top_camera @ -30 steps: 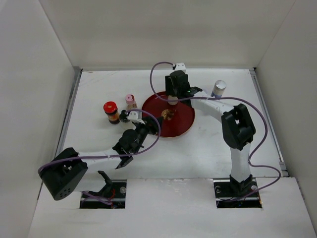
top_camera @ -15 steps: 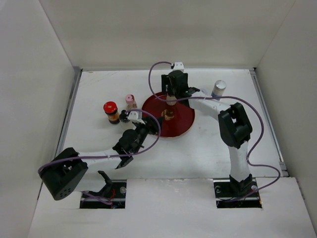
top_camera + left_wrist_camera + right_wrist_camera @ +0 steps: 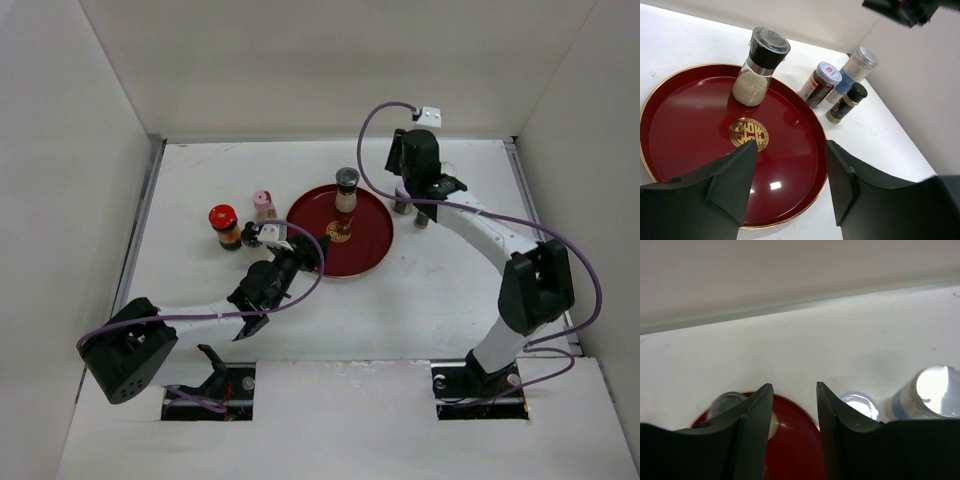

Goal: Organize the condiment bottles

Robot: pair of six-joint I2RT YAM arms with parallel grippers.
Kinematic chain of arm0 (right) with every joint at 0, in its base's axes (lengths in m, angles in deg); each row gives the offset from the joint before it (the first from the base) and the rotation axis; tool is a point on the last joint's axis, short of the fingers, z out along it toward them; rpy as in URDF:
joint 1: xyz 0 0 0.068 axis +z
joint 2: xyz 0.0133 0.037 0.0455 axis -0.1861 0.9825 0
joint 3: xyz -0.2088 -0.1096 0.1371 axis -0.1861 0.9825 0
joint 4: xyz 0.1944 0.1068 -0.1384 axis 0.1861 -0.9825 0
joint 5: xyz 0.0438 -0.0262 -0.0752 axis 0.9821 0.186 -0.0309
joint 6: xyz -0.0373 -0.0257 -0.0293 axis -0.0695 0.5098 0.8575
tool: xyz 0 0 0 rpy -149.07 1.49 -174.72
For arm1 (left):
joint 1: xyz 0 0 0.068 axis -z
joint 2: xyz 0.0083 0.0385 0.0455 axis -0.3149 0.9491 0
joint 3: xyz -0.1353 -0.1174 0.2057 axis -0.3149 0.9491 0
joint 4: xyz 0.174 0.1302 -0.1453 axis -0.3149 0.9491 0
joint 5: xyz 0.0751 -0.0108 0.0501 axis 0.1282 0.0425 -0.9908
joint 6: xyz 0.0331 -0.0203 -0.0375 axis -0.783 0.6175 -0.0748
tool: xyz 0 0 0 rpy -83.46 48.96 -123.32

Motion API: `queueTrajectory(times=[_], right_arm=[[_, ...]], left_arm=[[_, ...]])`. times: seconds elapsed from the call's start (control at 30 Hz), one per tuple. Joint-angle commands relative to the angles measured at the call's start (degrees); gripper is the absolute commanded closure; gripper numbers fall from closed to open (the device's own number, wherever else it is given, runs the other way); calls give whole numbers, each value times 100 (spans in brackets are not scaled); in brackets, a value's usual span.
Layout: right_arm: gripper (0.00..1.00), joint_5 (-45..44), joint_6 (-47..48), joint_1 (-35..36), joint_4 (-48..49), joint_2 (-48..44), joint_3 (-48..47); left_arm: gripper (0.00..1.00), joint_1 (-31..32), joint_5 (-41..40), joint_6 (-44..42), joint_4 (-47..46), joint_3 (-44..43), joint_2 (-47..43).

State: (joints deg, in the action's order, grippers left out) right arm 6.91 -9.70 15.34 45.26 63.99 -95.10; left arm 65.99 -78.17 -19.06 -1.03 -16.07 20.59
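Observation:
A dark-topped grinder (image 3: 346,189) stands free at the back of the round red tray (image 3: 365,245); it also shows in the left wrist view (image 3: 760,65). My right gripper (image 3: 410,192) is open and empty, raised over bottles just right of the tray: a dark jar with a white-red cap (image 3: 820,84), a white-blue silver-capped bottle (image 3: 852,70) and a small black-capped bottle (image 3: 846,102). In the right wrist view its gripper (image 3: 794,386) is open. My left gripper (image 3: 790,165) is open and empty over the tray's near rim. A red-capped jar (image 3: 224,226) and a pink-capped shaker (image 3: 263,205) stand left of the tray.
White walls close in the table on the left, back and right. The left arm (image 3: 200,315) lies across the near left of the table. The right arm (image 3: 490,245) arches over the right side.
My right gripper let go of the grinder, which now stands alone on the tray, and swung right and up over the bottles beside the tray. The left arm has not moved.

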Motion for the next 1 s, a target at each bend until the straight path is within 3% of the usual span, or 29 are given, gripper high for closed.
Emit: queueTrajectory(times=[0.0,0.07,0.17,0.33,0.8,0.97], right_arm=[[54,-182,-38,-62,-218,254,396],[46,-270,-38,-123,-262,306,458],[27,-341,-65,-220,-271,350,519],[15,-420,-56,-299,-341,526,546],[17,-491,-38,-519,-429,1202,203],[34,-447,23,-511,-333,1317,28]], left_arm=[[46,-31,44,3,-379,31,-113],[45,-22,44,3,-379,22,-86],[45,-22,71,3,-379,13,-60],[45,-13,80,12,-379,13,-51],[45,-5,88,20,-388,5,11],[45,-13,88,20,-388,5,37]])
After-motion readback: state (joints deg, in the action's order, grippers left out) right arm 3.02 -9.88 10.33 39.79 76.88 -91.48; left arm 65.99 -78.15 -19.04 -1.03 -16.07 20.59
